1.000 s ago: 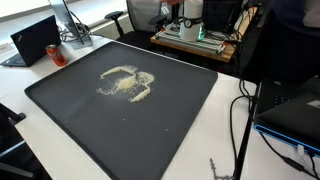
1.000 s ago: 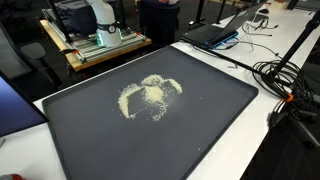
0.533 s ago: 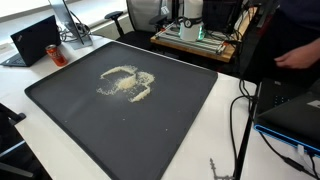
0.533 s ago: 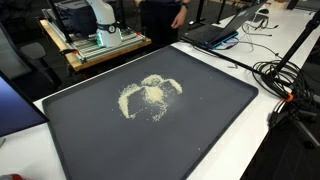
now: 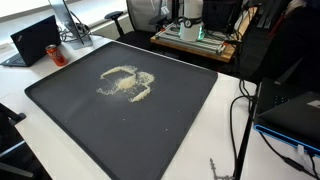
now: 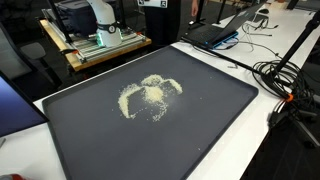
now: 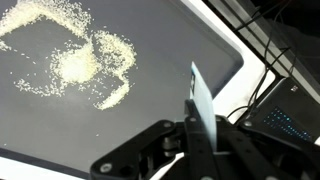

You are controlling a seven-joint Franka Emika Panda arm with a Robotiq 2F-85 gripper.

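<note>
While the pincer [image 7: 201, 140] clamps a pale blade [image 7: 203, 95], cream grains [image 7: 80, 62] lie scattered in loose curls

Light: even, diffuse, from overhead in both exterior views. The white table [image 5: 215, 140] reads bright and is nearly washed out towards 5 o'clock. The black mat [image 5: 150, 130] shows a soft grey sheen with no hard glare. We make out no shadow under the pale grains [image 6: 150, 95]. Both exterior views are small and soft, and the cables [image 6: 285, 85] at 3 o'clock smear together. In the wrist view the grains are fairly sharp. The gripper [image 7: 203, 105] at 6 o'clock is dark, underexposed and blurred. A bright strip glares at 1 o'clock.
</note>
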